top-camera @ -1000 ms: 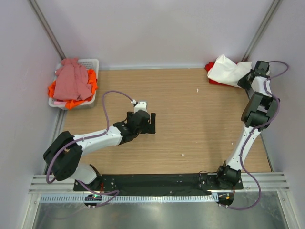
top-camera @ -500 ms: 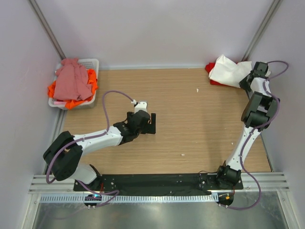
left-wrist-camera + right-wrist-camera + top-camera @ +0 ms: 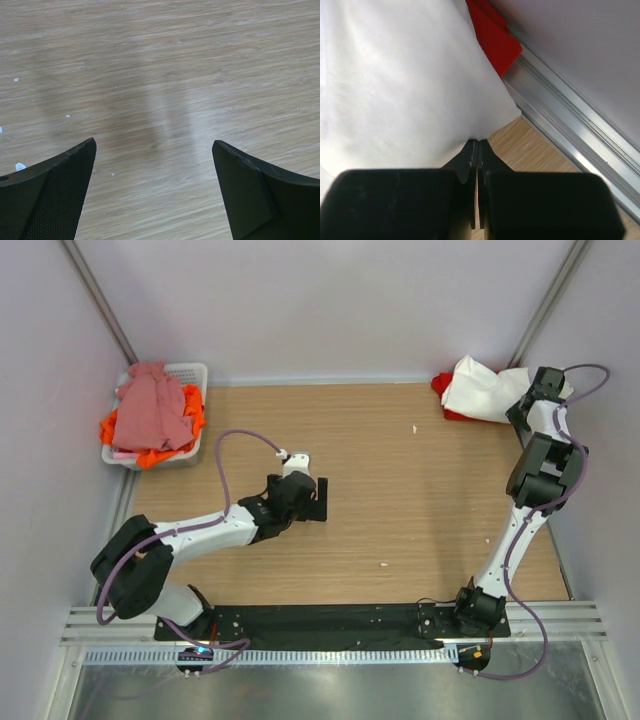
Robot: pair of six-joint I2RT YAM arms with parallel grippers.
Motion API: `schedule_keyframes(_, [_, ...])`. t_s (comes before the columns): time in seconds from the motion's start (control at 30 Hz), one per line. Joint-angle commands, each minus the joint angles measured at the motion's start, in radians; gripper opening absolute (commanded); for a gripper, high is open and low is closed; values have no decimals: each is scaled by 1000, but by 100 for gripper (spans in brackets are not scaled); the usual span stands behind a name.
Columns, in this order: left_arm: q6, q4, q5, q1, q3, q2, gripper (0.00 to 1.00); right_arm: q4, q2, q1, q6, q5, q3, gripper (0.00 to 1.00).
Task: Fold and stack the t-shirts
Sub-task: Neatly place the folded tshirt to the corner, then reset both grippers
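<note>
A white t-shirt (image 3: 480,390) lies bunched at the far right corner of the table, over a red t-shirt (image 3: 440,383). My right gripper (image 3: 520,405) is shut on the white shirt's edge; in the right wrist view the shut fingertips (image 3: 477,145) pinch the white cloth (image 3: 395,90), with the red shirt (image 3: 492,35) beyond. A dusty pink t-shirt (image 3: 150,405) lies over an orange one (image 3: 190,405) in the basket at far left. My left gripper (image 3: 318,498) is open and empty over bare wood mid-table (image 3: 155,145).
The white slotted basket (image 3: 195,372) stands at the far left corner. Metal rails (image 3: 560,120) run along the wall base behind the shirts. Small white specks lie on the wooden table (image 3: 400,500).
My right gripper has shifted slightly toward the far right corner, pulling the white shirt a little with it. The left arm has not moved.
</note>
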Motion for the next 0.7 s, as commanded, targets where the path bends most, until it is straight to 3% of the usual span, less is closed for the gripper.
schedule_keyframes(0.0, [13,29,-39,-7,21,-5,99,75,-48,-112,62,181,79,1])
schedule_keyframes(0.13, [13,30,-40,-7,24,-2,99,61,-37,-117,66,130,75,3])
schedule_keyframes(0.17, [14,29,-40,-7,22,-2,99,55,-45,-117,78,125,57,14])
schedule_keyframes(0.2, [14,27,-40,-7,24,-3,99,68,-72,-114,80,121,38,32])
schedule_keyframes(0.23, [14,29,-40,-7,22,-5,99,78,-94,-113,85,133,15,62])
schedule_keyframes(0.33, [14,32,-40,-7,18,-8,100,84,-190,-109,106,160,-52,78])
schedule_keyframes(0.5, [14,35,-43,-7,15,-15,100,102,-401,-100,163,159,-190,81])
schedule_keyframes(0.67, [13,33,-48,-7,10,-23,100,169,-661,16,172,47,-396,82])
